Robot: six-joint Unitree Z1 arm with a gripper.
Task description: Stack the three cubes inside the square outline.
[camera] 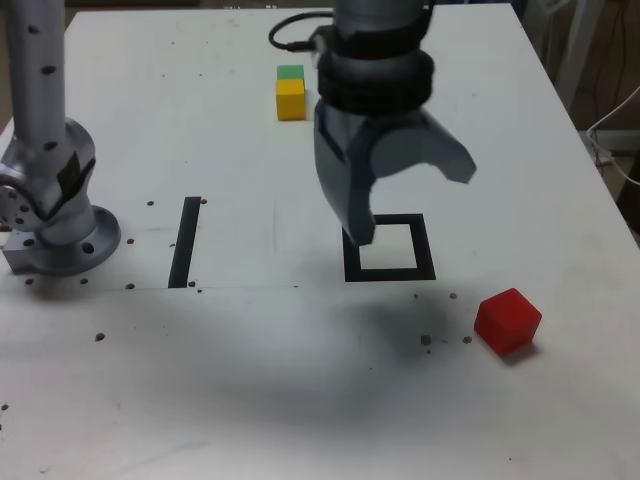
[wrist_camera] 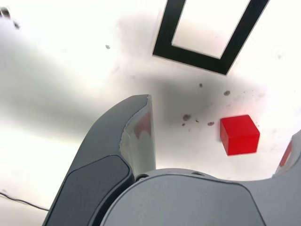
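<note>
exterior view: red cube (camera: 508,320) near table edge (camera: 632,240).

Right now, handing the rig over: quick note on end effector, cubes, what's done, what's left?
End effector: open, empty, above the table near the square outline.
Red cube: on the table, at the exterior view's right of the outline, nearer the camera, apart from it.
Yellow cube and green cube: at the far side, green directly behind yellow; whether they touch is unclear.
Done: nothing placed; the outline is empty.
Left: all three cubes into the outline, stacked. Red probably first.
</note>
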